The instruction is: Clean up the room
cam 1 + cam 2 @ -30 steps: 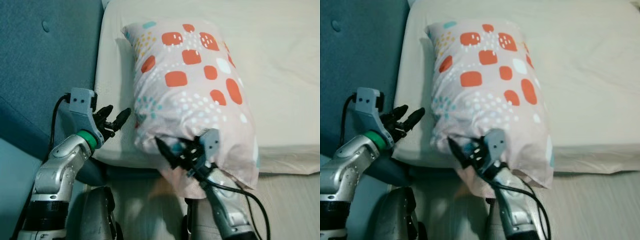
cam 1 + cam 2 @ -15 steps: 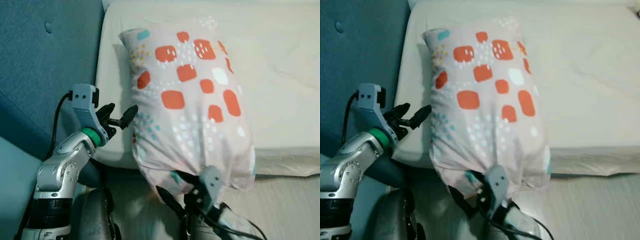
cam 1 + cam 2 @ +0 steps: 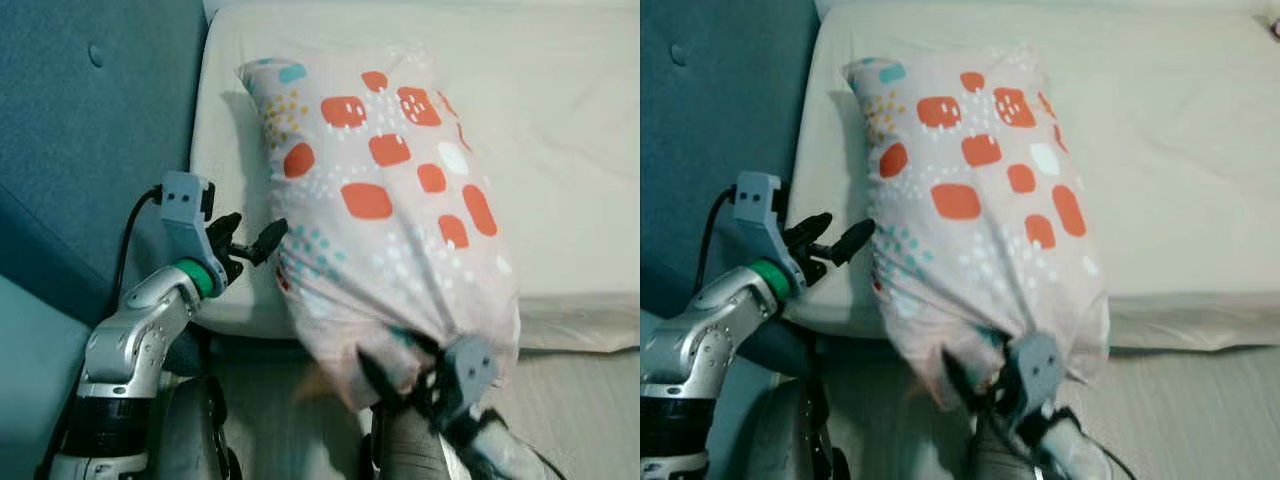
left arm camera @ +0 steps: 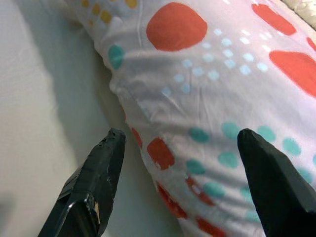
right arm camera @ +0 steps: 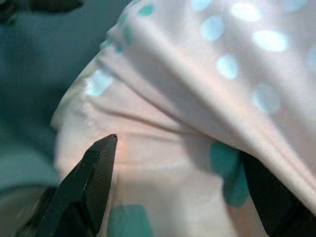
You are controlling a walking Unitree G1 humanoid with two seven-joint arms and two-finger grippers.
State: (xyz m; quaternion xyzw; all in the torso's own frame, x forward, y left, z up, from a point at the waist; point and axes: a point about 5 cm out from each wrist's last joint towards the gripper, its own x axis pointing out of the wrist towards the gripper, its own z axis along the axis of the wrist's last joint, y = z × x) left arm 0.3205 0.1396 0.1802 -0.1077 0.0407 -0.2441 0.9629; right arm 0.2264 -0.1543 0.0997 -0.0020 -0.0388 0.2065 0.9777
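Silver arms, green wrist ring [image 3: 197,277], black cable [image 3: 128,240], grey camera mounts

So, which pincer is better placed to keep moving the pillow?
The right pincer, probably: it sits at the bunched near end of the pillow, fabric between its fingers. The left pincer is open beside the pillow, above the mattress edge.
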